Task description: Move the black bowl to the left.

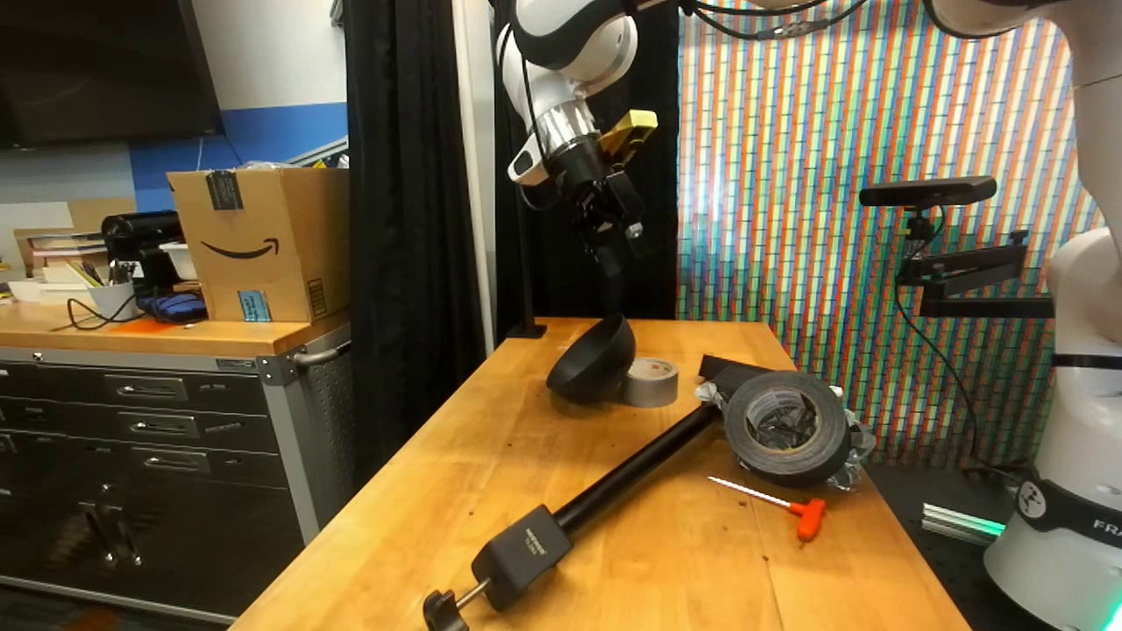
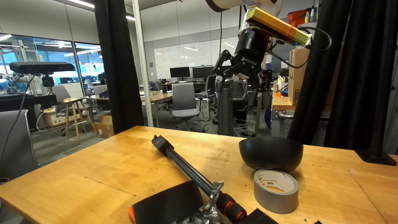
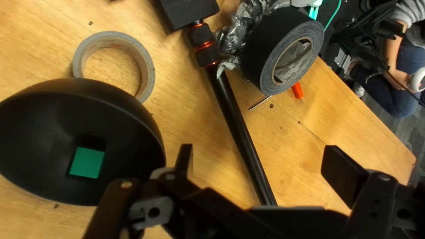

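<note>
As I read the wrist view, my gripper [image 3: 257,162] has its jaws spread, up above the table [image 1: 666,570]. Black bowl [image 3: 73,126] is below, left side of that view, tilted against the grey tape roll [image 2: 275,199]; I see a green square [image 3: 87,162] inside it. Further out: black pole [image 1: 635,471] lying across the table, black tape roll [image 3: 270,46] at one end, orange-handled tool [image 1: 811,519] just beside that roll.

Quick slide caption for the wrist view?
Open gripper over the table; tilted black bowl, green square inside, beside a grey tape roll.
</note>
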